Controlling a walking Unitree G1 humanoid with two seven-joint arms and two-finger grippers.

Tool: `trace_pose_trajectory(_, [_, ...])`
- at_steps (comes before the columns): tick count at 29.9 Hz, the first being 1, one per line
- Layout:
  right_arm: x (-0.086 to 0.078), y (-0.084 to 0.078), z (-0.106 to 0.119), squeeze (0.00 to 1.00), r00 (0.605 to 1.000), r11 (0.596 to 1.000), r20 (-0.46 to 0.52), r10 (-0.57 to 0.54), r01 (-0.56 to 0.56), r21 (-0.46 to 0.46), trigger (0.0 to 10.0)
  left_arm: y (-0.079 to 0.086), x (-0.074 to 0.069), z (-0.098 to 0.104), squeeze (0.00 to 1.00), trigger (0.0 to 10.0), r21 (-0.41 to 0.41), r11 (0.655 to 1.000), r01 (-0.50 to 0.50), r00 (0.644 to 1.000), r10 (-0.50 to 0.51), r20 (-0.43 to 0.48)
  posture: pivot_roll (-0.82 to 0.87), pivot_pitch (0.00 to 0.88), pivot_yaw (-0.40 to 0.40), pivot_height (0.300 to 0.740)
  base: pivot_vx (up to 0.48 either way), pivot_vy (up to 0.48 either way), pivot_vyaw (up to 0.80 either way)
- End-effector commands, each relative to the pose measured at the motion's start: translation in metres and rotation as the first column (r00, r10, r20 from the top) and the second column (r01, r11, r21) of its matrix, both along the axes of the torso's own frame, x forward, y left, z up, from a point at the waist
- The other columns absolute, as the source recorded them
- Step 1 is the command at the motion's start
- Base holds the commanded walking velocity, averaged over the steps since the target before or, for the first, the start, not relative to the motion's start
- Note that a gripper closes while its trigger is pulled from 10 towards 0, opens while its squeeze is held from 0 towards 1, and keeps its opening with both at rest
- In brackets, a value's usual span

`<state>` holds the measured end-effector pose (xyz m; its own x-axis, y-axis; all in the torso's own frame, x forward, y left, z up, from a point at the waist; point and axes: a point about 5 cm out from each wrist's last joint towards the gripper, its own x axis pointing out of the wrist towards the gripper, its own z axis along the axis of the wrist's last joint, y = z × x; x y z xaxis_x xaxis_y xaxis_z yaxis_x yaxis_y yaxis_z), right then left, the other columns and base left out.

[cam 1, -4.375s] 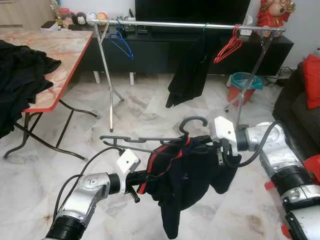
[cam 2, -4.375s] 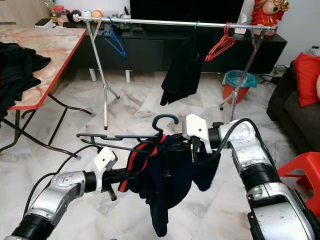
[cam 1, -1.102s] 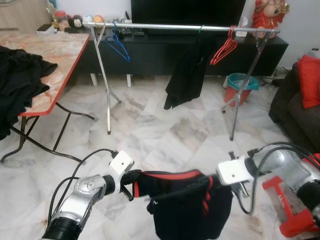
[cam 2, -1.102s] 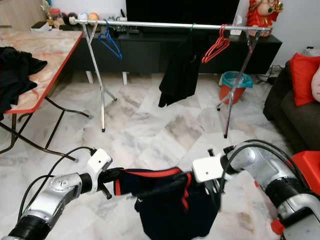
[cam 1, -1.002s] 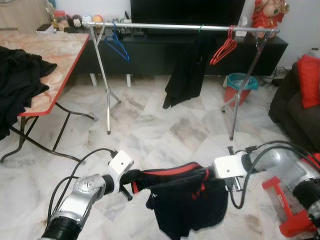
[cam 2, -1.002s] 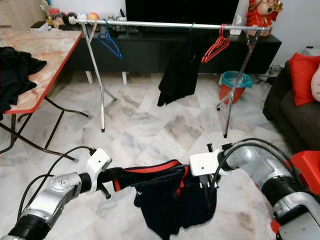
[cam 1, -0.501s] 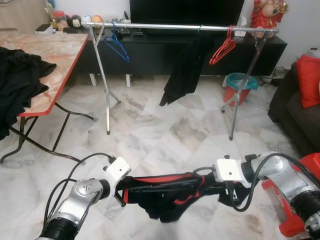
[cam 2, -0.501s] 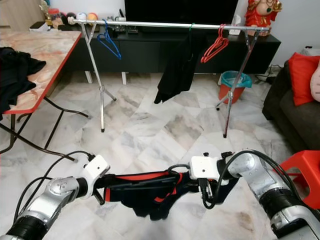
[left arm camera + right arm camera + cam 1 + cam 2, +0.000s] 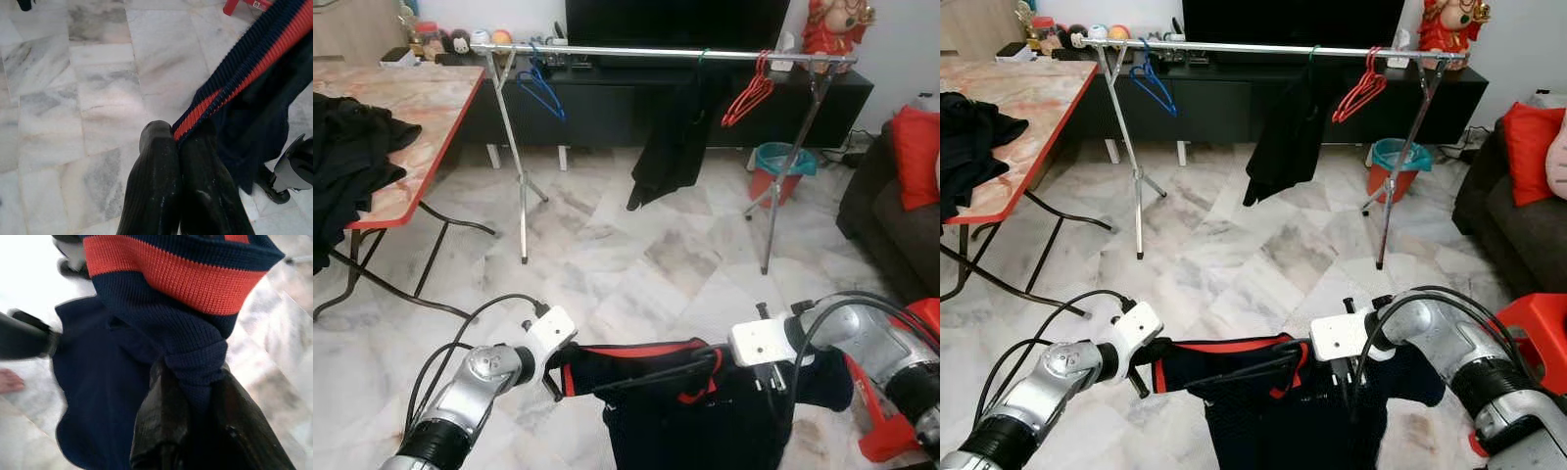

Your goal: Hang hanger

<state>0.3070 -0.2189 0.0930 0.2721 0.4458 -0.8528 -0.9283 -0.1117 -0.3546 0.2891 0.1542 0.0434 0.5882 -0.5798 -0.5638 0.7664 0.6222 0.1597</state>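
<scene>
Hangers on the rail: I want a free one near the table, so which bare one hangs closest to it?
The blue hanger, at the rail's table end; the red hangers hang at the far end.

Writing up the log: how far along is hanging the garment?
Done: the dark hanger sits inside the navy garment. In hand: left gripper and right gripper each pinch its red-striped collar, stretching it high over the floor. Left: reach the rail and hook it on.

Both head views look forward and down, sharing the silver clothes rail (image 9: 656, 52); each wrist view peers close along its hand's black fingers (image 9: 168, 196).
</scene>
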Motion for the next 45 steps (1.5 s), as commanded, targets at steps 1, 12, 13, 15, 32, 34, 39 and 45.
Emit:
trace_pose_trajectory(1, [-0.002, -0.051, 0.003, 0.00, 0.984, 0.967, 0.005, -0.181, 0.179, -0.181, 10.0, 0.047, -0.004, -0.012, 0.00, 0.0, 0.151, 0.976, -0.156, 0.986, 0.163, -0.037, 0.09, 0.000, -0.026, 0.740, 0.000, 0.000, 0.00])
trace_pose_trajectory(12, [0.004, -0.049, -0.007, 0.00, 0.946, 0.941, 0.094, -0.309, 0.319, -0.115, 10.0, 0.046, -0.008, -0.016, 0.00, 0.0, 0.169, 0.978, -0.124, 0.989, 0.136, -0.063, 0.09, 0.000, -0.022, 0.740, 0.000, 0.000, 0.00])
trace_pose_trajectory(13, [0.003, -0.048, -0.009, 0.00, 0.945, 0.940, 0.091, -0.315, 0.324, -0.107, 10.0, 0.046, -0.008, -0.015, 0.00, 0.0, 0.170, 0.978, -0.121, 0.989, 0.133, -0.064, 0.09, 0.000, -0.022, 0.740, 0.000, 0.000, 0.00])
trace_pose_trajectory(15, [0.005, -0.045, -0.009, 0.00, 0.936, 0.936, 0.098, -0.338, 0.345, -0.071, 10.0, 0.047, -0.008, -0.015, 0.00, 0.0, 0.178, 0.977, -0.115, 0.990, 0.128, -0.064, 0.08, 0.000, -0.019, 0.740, 0.000, 0.000, 0.00])
trace_pose_trajectory(32, [0.022, -0.038, 0.000, 0.00, 0.845, 0.875, 0.233, -0.481, 0.478, 0.073, 10.0, 0.047, -0.007, -0.014, 0.00, 0.0, 0.210, 0.974, -0.079, 0.993, 0.096, -0.072, 0.08, 0.000, -0.011, 0.740, 0.000, 0.000, 0.00])
trace_pose_trajectory(34, [0.023, -0.032, -0.002, 0.00, 0.848, 0.873, 0.204, -0.488, 0.475, 0.111, 10.0, 0.046, -0.006, -0.013, 0.00, 0.0, 0.207, 0.975, -0.074, 0.993, 0.091, -0.069, 0.08, 0.000, -0.011, 0.740, 0.000, 0.000, 0.00])
trace_pose_trajectory(39, [0.024, -0.005, 0.012, 0.00, 0.876, 0.829, 0.046, -0.481, 0.437, 0.349, 10.0, 0.047, -0.005, -0.012, 0.00, 0.0, 0.217, 0.974, -0.073, 0.994, 0.089, -0.066, 0.08, 0.000, -0.007, 0.740, 0.000, 0.000, 0.00])
trace_pose_trajectory(45, [0.025, 0.000, 0.020, 0.00, 0.901, 0.851, 0.054, -0.430, 0.384, 0.359, 10.0, 0.047, -0.003, -0.012, 0.00, 0.0, 0.227, 0.970, -0.082, 0.994, 0.097, -0.057, 0.08, 0.000, -0.009, 0.740, 0.000, 0.000, 0.00])
